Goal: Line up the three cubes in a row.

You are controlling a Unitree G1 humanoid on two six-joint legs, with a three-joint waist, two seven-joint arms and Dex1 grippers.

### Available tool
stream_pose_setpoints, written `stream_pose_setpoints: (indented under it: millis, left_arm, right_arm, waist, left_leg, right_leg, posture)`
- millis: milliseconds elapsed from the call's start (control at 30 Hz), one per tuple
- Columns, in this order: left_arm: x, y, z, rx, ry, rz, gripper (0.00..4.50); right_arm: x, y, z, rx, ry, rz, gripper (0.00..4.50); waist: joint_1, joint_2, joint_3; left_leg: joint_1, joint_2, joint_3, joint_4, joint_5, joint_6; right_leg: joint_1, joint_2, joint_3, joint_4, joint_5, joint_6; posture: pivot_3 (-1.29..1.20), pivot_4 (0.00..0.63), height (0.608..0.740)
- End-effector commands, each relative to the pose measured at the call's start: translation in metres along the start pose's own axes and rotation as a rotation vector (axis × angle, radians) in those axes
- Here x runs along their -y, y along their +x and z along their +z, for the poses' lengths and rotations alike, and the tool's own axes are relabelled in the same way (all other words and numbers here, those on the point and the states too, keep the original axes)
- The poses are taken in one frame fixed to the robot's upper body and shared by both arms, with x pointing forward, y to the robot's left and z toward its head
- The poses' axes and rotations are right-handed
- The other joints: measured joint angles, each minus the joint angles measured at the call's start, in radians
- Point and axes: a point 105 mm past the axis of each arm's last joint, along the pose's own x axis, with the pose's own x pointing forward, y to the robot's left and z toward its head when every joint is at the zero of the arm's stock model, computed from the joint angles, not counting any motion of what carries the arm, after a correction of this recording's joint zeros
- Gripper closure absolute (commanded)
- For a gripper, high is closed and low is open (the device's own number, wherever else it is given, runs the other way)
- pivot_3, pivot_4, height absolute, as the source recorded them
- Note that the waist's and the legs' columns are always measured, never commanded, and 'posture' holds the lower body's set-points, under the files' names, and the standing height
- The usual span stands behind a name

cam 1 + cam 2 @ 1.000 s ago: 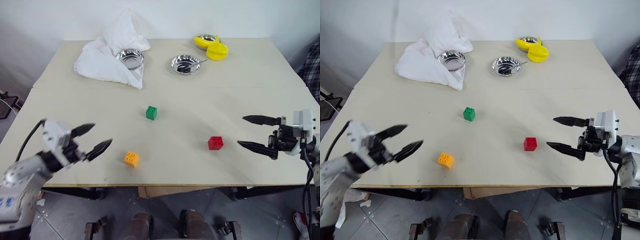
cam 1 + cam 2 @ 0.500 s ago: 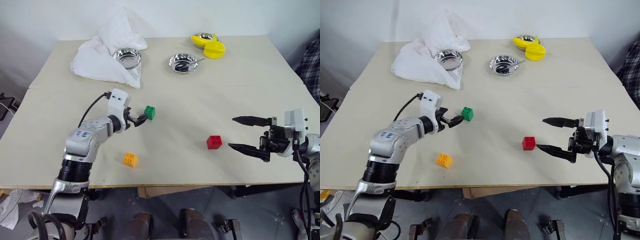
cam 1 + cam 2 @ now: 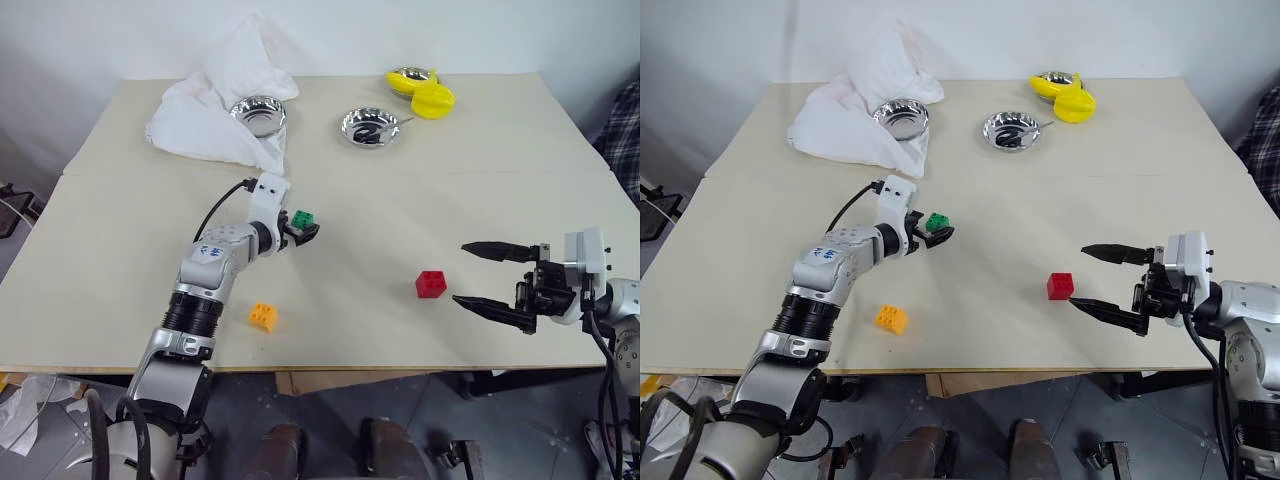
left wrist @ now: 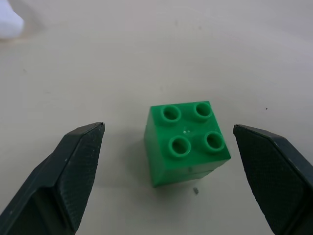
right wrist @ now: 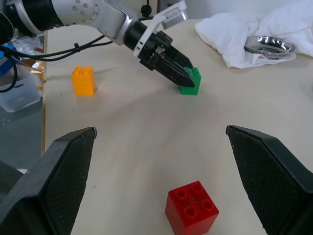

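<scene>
Cubes sat apart on the pale wooden table (image 3: 480,130) in the head view: a small green studded plastic cube (image 3: 302,219) mid-table at the left gripper (image 3: 305,232), an orange studded cube (image 3: 263,316) near the front edge, and a red studded cube (image 3: 431,284) beside the empty, wide-spread right gripper (image 3: 478,275). The left wrist view alone showed the green cube between open fingers, neither touching, so the step looked like grasping it, and closing squarely seemed next. The right wrist view showed the red cube just ahead, between its own spread fingers.
</scene>
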Motion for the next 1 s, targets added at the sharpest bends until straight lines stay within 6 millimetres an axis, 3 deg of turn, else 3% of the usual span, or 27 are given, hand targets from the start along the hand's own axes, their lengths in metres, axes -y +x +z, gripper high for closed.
stream_pose_setpoints:
  millis: [33,267,367,433,500,567,667,800,1000]
  left_arm:
    - [0.002,0.001,0.014,0.037,0.039,-0.005,0.93]
    - [0.006,-0.001,0.015,0.022,0.108,-0.06,2.99]
    - [0.02,-0.011,0.03,0.111,0.269,-0.227,3.0]
    - [0.045,-0.028,0.036,0.192,0.431,-0.489,3.0]
    - [0.065,-0.047,0.03,0.221,0.567,-0.728,3.0]
    - [0.073,-0.054,0.02,0.189,0.64,-0.86,3.0]
    - [0.083,-0.05,0.012,0.144,0.671,-0.948,3.0]
    - [0.093,-0.025,-0.004,0.013,0.698,-0.922,3.0]
    - [0.103,-0.008,-0.014,-0.069,0.671,-0.893,3.0]
  right_arm:
    - [-0.001,-0.001,0.008,0.032,-0.026,-0.008,0.0]
    - [-0.001,-0.004,0.004,0.028,-0.024,-0.018,0.0]
    - [0.001,-0.01,0.003,0.016,-0.028,-0.03,0.0]
    - [0.002,-0.02,0.003,-0.008,-0.028,-0.042,0.0]
    - [0.002,-0.029,0.003,-0.037,-0.028,-0.045,0.0]
    - [0.001,-0.04,0.004,-0.069,-0.025,-0.052,0.0]
    - [-0.002,-0.054,0.003,-0.112,-0.019,-0.062,0.0]
    - [-0.012,-0.069,-0.003,-0.169,0.002,-0.073,0.0]
    - [-0.021,-0.068,-0.003,-0.163,0.006,-0.097,0.0]
  waist:
    - [0.0,0.0,0.0]
    - [-0.001,0.0,0.0]
    - [0.0,0.0,0.0]
    - [0.0,-0.001,0.0]
    - [0.001,0.0,0.0]
    - [0.001,0.0,0.0]
    - [0.002,0.0,0.0]
    - [0.008,-0.002,0.001]
    - [-0.001,-0.002,0.001]
  left_leg:
    - [0.0,0.0,0.0,0.0,0.0,0.0]
    - [0.0,0.0,0.0,0.001,0.0,0.0]
    - [0.0,0.0,0.0,0.001,0.0,0.0]
    - [-0.001,0.0,0.0,0.002,0.0,0.0]
    - [-0.001,0.0,0.0,0.001,0.0,0.0]
    - [-0.001,0.0,0.0,0.001,0.0,0.0]
    - [-0.001,-0.001,-0.001,0.002,0.0,0.001]
    - [-0.001,-0.001,-0.001,0.003,0.0,0.002]
    - [-0.001,-0.001,0.002,0.002,-0.001,0.004]
  right_leg:
    - [0.0,0.0,0.0,0.0,0.0,0.0]
    - [0.0,0.0,0.0,0.001,0.0,0.0]
    - [0.0,0.0,0.0,0.001,0.0,0.0]
    - [0.0,0.0,0.0,0.0,0.0,0.0]
    - [0.0,-0.001,-0.001,0.0,0.0,0.0]
    - [0.001,-0.001,-0.001,-0.002,0.0,0.0]
    - [0.003,-0.001,-0.002,-0.004,0.001,0.001]
    - [0.004,0.001,-0.001,-0.004,0.001,0.002]
    - [0.002,0.0,0.002,-0.003,0.002,0.004]
  posture:
    - [0.0,0.15,0.74]
    - [0.0,0.15,0.74]
    - [0.0,0.15,0.74]
    - [0.0,0.15,0.74]
    - [0.0,0.15,0.74]
    - [0.0,0.15,0.74]
    - [0.0,0.15,0.74]
    - [0.0,0.15,0.74]
    - [0.0,0.15,0.74]
